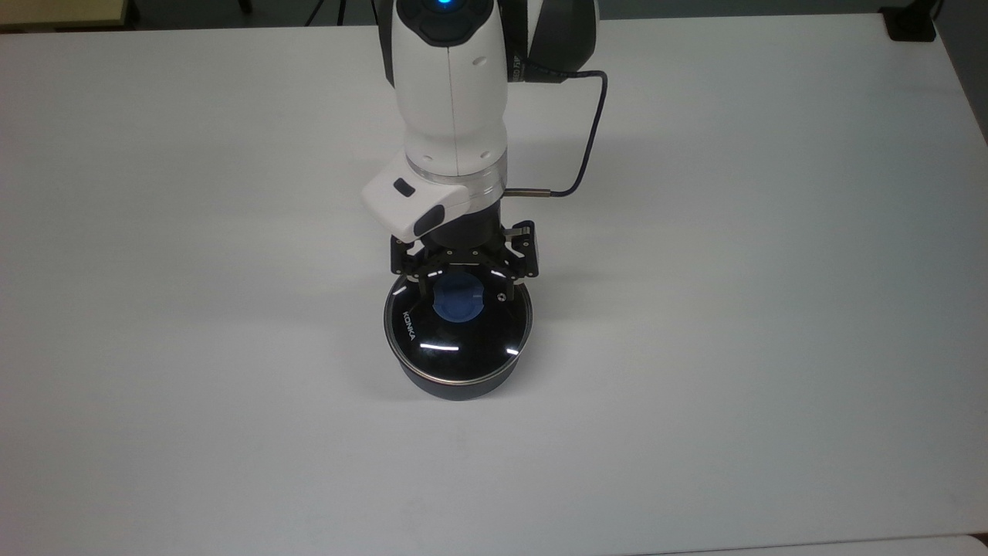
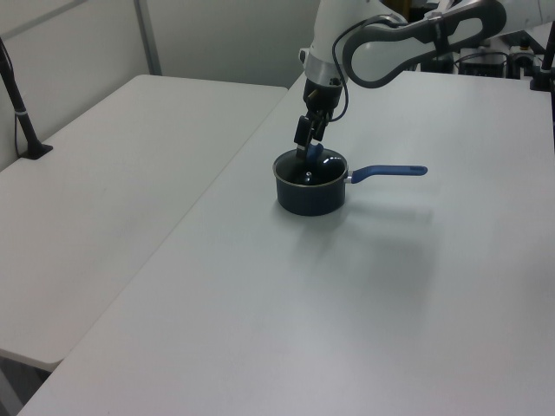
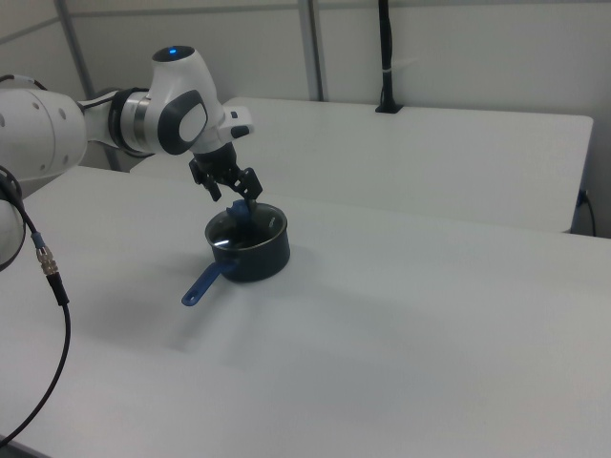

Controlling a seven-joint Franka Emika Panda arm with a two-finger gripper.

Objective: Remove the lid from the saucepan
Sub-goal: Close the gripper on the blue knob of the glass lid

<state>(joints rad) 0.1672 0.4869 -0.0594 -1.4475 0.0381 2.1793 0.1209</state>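
Now the gripper (image 1: 461,287) hangs right over the lid's blue knob (image 1: 457,300), its fingers spread to either side of it. Whether they touch it cannot be told. The lid (image 1: 458,330) sits on the saucepan (image 2: 310,192) on the white table (image 1: 733,309).

The top view looks down from high up. The left view and right view look across from opposite sides, farther back. All three share the saucepan (image 1: 457,340) below the fingers (image 1: 423,287).
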